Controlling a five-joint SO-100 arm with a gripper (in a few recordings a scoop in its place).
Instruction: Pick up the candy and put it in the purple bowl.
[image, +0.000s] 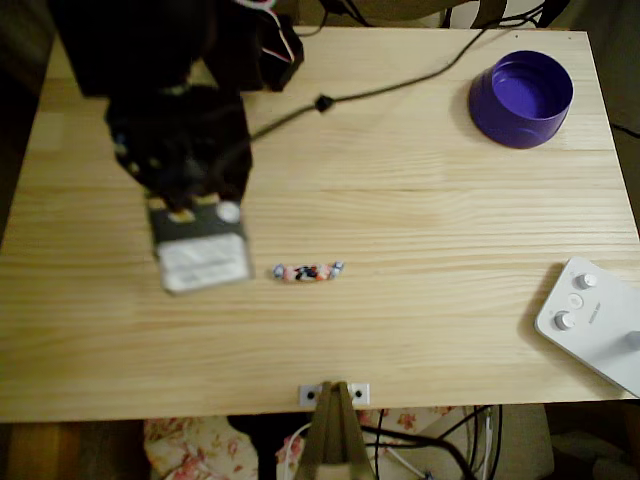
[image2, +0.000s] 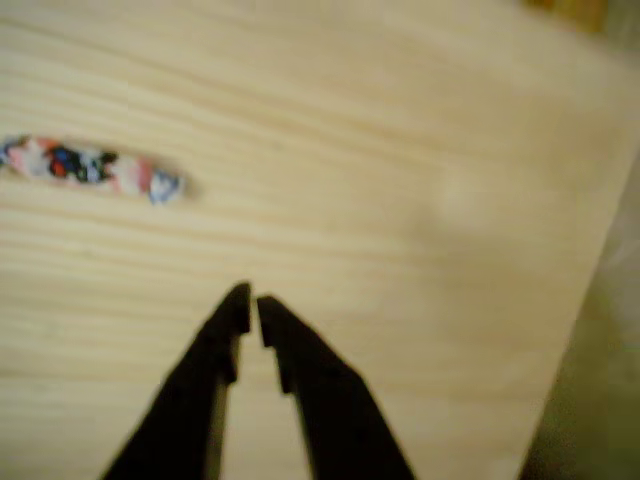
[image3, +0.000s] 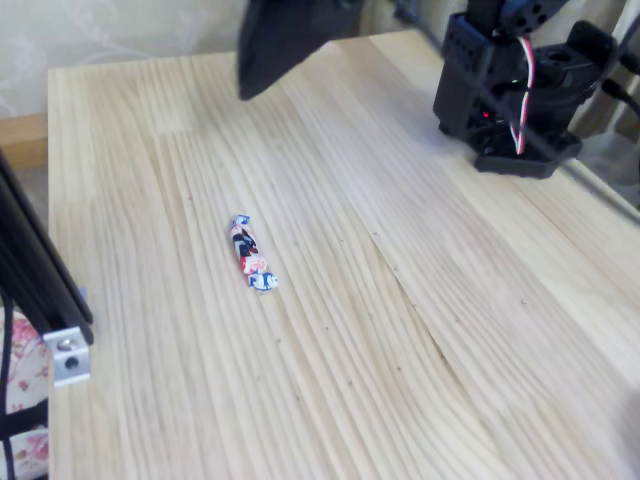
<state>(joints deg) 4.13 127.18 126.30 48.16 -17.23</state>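
The candy (image: 308, 271) lies flat on the wooden table, a small wrapped sweet with a pinkish-red and black middle and pale twisted ends. It also appears in the wrist view as the candy (image2: 90, 168) at upper left, and in the fixed view as the candy (image3: 251, 254). My gripper (image2: 250, 303) hovers over bare wood to the candy's side, its black fingers nearly touching with nothing between them. Seen from overhead, my arm (image: 190, 170) hangs left of the candy. The purple bowl (image: 521, 98) stands at the far right corner, well away.
A white device with round knobs (image: 595, 320) sits at the right front edge. A black cable (image: 390, 88) runs across the table's back. The arm's base (image3: 510, 90) stands at the back edge. A metal bracket (image: 334, 394) is at the front edge.
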